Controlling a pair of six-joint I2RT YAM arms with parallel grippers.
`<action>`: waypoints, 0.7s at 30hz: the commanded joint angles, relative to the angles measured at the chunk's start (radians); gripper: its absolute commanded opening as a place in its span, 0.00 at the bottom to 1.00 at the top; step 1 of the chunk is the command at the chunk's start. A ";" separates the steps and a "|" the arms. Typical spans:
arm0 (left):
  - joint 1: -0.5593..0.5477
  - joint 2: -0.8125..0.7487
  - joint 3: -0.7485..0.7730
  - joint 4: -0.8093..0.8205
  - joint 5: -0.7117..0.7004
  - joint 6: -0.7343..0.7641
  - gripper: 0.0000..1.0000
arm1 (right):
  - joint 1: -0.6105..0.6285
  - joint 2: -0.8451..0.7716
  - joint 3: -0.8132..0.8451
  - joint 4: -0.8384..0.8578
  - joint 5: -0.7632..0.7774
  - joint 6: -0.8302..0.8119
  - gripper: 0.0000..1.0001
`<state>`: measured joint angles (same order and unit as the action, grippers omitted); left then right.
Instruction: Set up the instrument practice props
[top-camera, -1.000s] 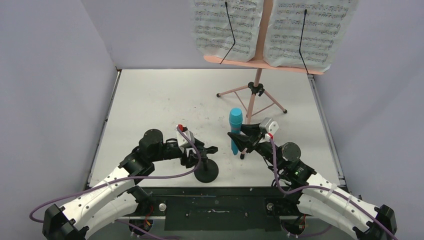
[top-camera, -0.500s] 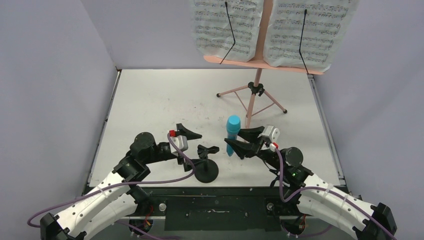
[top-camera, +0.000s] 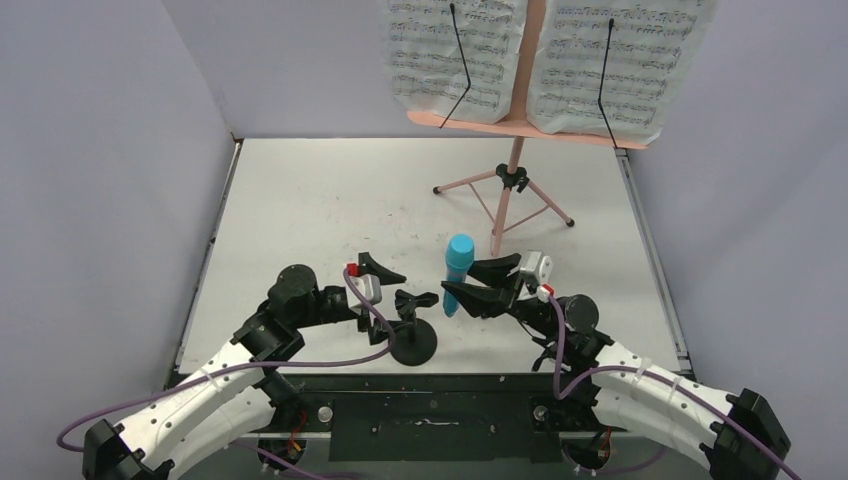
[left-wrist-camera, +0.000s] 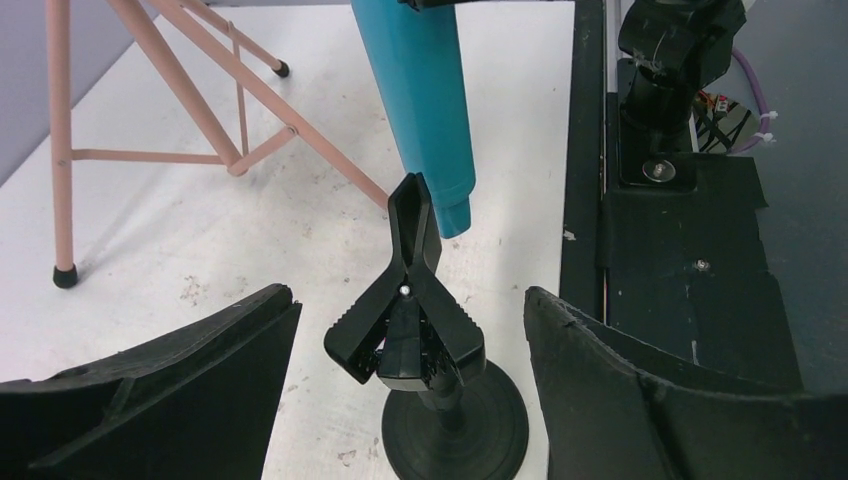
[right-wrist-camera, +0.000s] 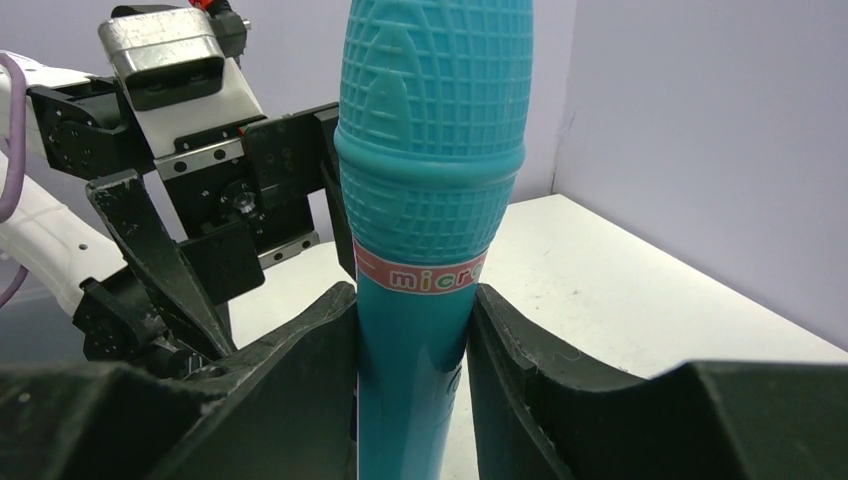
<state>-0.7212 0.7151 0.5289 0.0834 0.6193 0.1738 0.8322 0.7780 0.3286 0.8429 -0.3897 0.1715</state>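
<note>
R gripper (right-wrist-camera: 412, 312) is clamped on the bright blue microphone (top-camera: 458, 266), holding it a bit tilted just behind & right of the black mic stand (top-camera: 412, 344). Mic's bottom end is right by the stand's clip (left-wrist-camera: 402, 345), can't tell if touching. L gripper (left-wrist-camera: 410, 296) is spread wide either side of that clip, gripping nothing. Pink music stand (top-camera: 513, 180) w/ sheet-music pages (top-camera: 440, 50) on its shelf is well behind the mic stand.

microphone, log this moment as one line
right gripper: jaws shut on microphone | left gripper: jaws open, clear of mic stand | microphone: not yet mounted
</note>
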 joint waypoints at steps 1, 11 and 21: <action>-0.006 0.014 -0.006 0.041 0.026 0.008 0.80 | 0.005 0.015 0.002 0.125 -0.035 0.022 0.05; -0.006 0.041 0.003 0.016 0.022 0.007 0.00 | 0.005 0.072 -0.014 0.196 -0.031 0.027 0.05; -0.006 0.040 -0.003 0.019 0.022 -0.002 0.00 | 0.022 0.206 -0.017 0.349 -0.025 0.068 0.05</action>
<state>-0.7235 0.7517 0.5175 0.1005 0.6144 0.1661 0.8402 0.9573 0.3115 1.0218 -0.4088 0.2211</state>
